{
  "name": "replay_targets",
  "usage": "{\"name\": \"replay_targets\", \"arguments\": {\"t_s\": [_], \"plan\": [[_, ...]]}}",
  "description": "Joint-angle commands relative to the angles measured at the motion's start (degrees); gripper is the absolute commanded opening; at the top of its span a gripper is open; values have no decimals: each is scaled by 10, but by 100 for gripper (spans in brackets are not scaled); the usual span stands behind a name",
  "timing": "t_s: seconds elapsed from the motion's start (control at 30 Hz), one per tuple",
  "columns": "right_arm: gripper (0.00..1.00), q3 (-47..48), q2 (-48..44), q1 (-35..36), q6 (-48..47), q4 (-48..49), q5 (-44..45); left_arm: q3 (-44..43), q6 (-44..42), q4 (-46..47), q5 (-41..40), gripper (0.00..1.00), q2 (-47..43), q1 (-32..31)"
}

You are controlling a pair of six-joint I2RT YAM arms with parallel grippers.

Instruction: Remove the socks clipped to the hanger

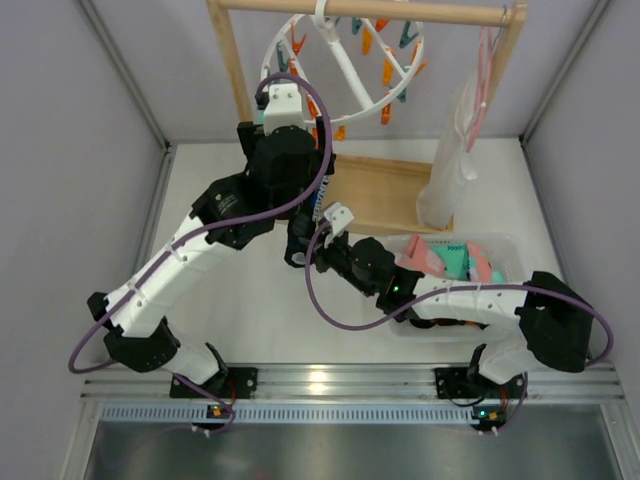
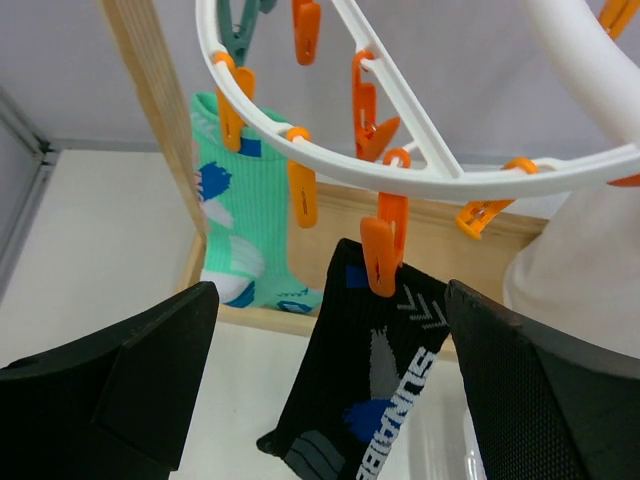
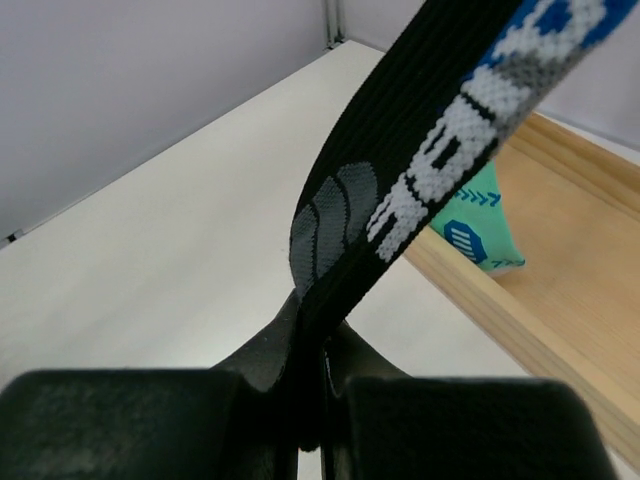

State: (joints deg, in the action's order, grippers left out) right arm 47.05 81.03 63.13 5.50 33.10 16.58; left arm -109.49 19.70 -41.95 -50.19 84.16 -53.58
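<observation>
Tension shows in the black sock (image 3: 400,190), which runs straight up and away from the right gripper (image 3: 310,400). That claw is clenched on the sock's lower end, with the fabric pinched between its closed fingers. The sock carries white lettering and a blue patch, and its cuff is held by an orange clothespin (image 2: 383,250) on the hanger (image 2: 400,175), a white ring hanging tilted from the wooden rack (image 1: 232,70). A teal sock (image 2: 238,215) hangs behind it from another orange pin, close to the rack's upright. The left gripper (image 2: 332,300) is released: its two dark fingers (image 2: 140,390) are spread wide on either side of the black sock, just below the ring, and do not touch it. In the overhead view, a clear bin (image 1: 515,250) beside the right arm holds loose socks (image 1: 450,262), pink and teal. A white plastic bag hangs by its pink drawstring (image 1: 487,75) at the rack's right end.
</observation>
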Motion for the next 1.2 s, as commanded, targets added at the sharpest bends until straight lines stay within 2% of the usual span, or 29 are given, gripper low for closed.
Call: {"name": "replay_targets", "arguments": {"t_s": [0.0,0.3,0.53,0.7,0.9,1.17], "plan": [[0,54,36,26,-50,-2,28,-33,-45,13,-68,99,26,0],[0,111,86,48,-93,-6,28,-44,-64,13,-69,91,49,21],[0,96,83,48,-97,10,38,-34,-47,16,-7,90,45,54],[0,95,77,45,-102,-1,13,-12,-20,19,58,92,19,58],[0,151,115,66,-170,-58,99,-16,-21,17,65,94,1,60],[0,212,149,93,-233,-90,151,-19,-50,17,33,91,3,60]]}}
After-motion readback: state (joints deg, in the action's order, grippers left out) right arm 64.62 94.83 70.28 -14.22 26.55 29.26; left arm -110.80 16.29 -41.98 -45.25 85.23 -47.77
